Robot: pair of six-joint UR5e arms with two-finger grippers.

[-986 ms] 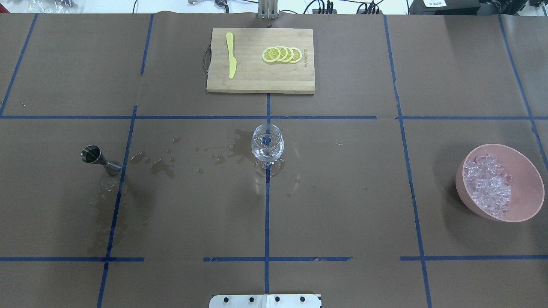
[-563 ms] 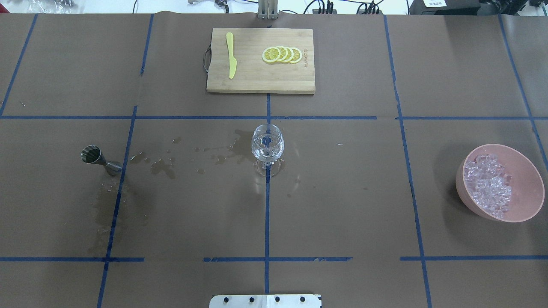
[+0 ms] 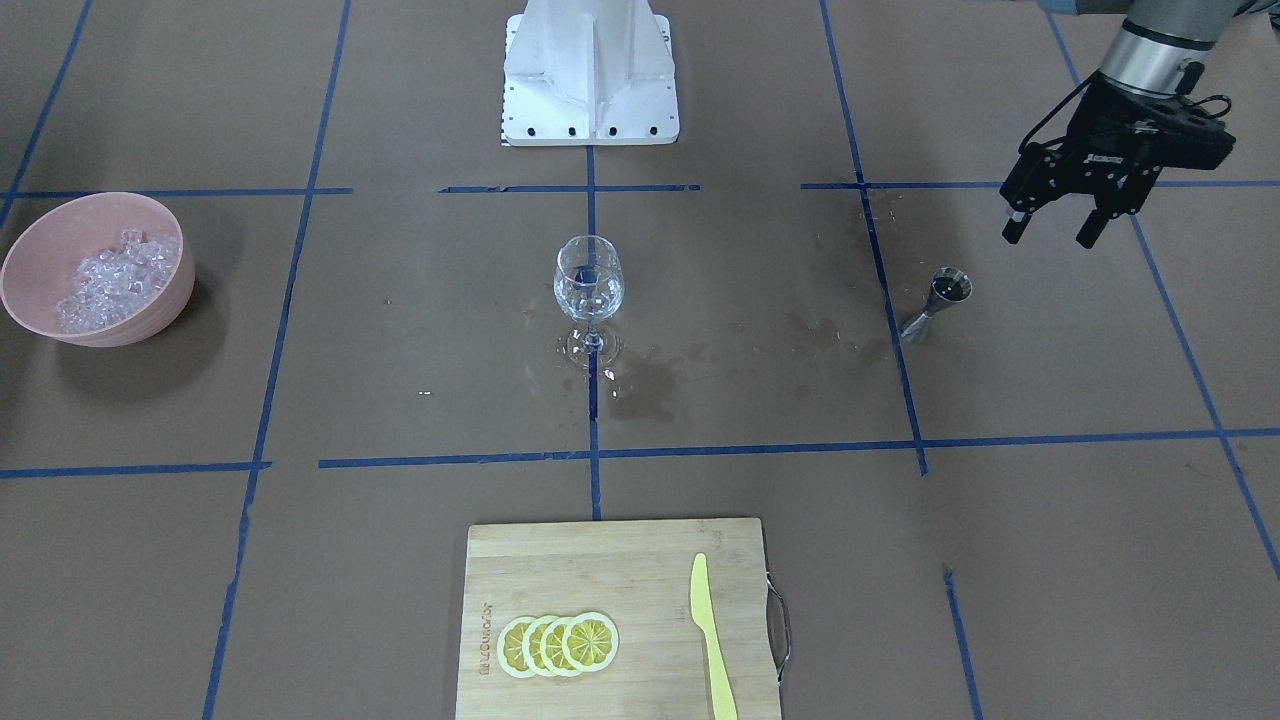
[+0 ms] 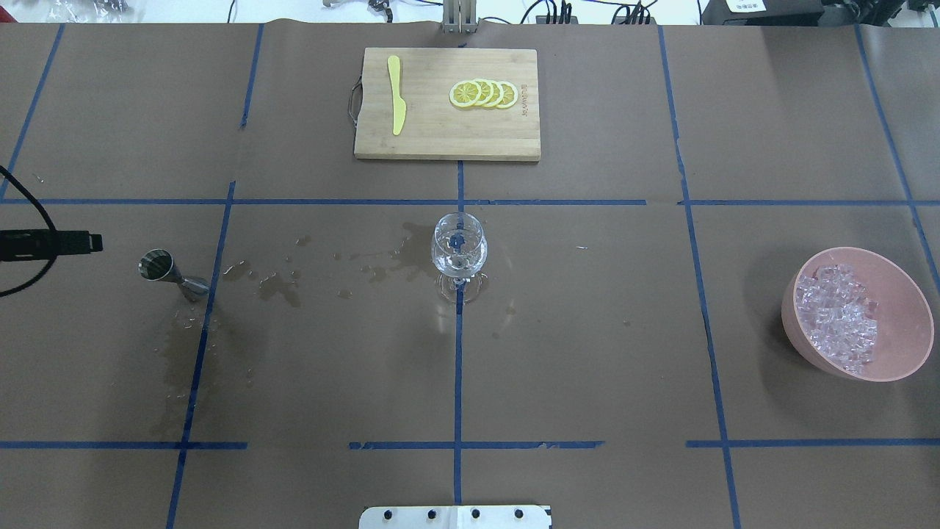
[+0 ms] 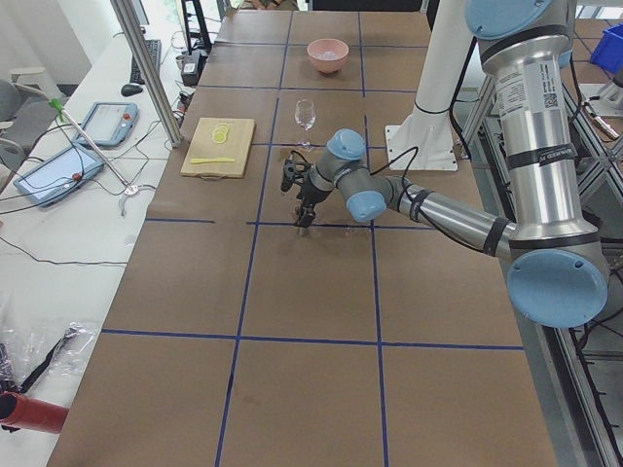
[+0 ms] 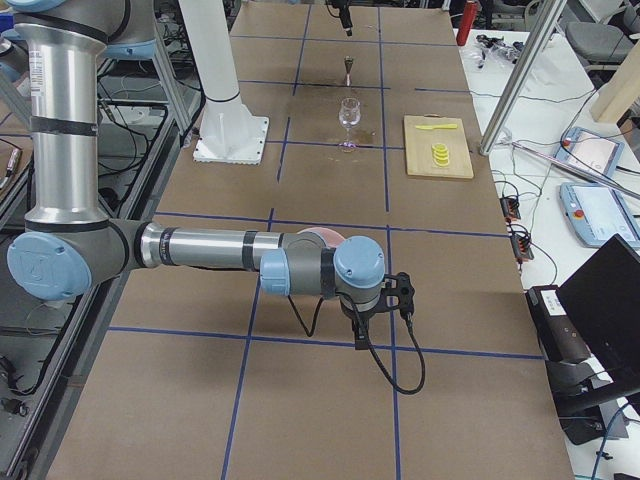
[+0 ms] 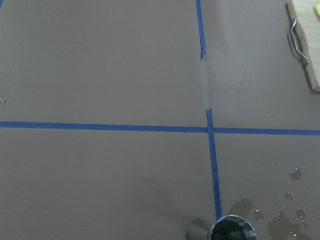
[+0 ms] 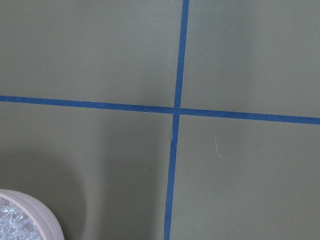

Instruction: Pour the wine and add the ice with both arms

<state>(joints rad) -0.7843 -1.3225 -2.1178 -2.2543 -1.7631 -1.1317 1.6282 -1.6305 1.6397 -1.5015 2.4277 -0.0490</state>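
A clear wine glass stands upright at the table's centre; it also shows in the front view. A steel jigger stands left of it, among wet stains. My left gripper is open and empty. It hovers beside the jigger, on its outer side, apart from it. The jigger's rim shows at the left wrist view's bottom edge. The ice fills a pink bowl at the right. My right gripper hangs just beyond the bowl; I cannot tell whether it is open.
A wooden cutting board at the far middle carries lemon slices and a yellow knife. Wet stains spread between the jigger and the glass. The white pedestal base stands at the robot's side.
A black part of my left arm has come into the overhead view at its left edge, level with the jigger. The glass, jigger and bowl have not moved.
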